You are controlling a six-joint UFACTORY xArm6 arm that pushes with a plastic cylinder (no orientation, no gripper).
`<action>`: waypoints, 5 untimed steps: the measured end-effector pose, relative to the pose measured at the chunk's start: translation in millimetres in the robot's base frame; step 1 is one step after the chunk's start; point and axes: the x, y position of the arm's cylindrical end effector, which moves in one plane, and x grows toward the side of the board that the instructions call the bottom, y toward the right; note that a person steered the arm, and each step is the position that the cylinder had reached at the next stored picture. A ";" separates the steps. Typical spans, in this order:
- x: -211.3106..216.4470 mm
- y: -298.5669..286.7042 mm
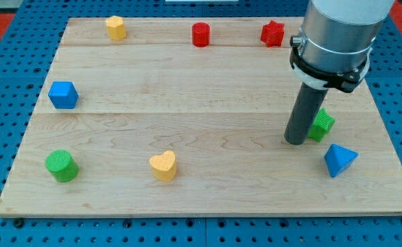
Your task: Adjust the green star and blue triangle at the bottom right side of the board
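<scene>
The green star lies near the board's right side, partly hidden behind my rod. The blue triangle lies just below and right of it, close to the board's bottom right. My tip rests on the board right at the green star's left side; I cannot tell if it touches. The tip is left of and a little above the blue triangle, apart from it.
On the wooden board: a yellow block, a red cylinder and a red star along the top; a blue cube at the left; a green cylinder and a yellow heart near the bottom.
</scene>
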 end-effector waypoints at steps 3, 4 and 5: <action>-24.8 15.6; -12.3 15.9; -12.3 15.8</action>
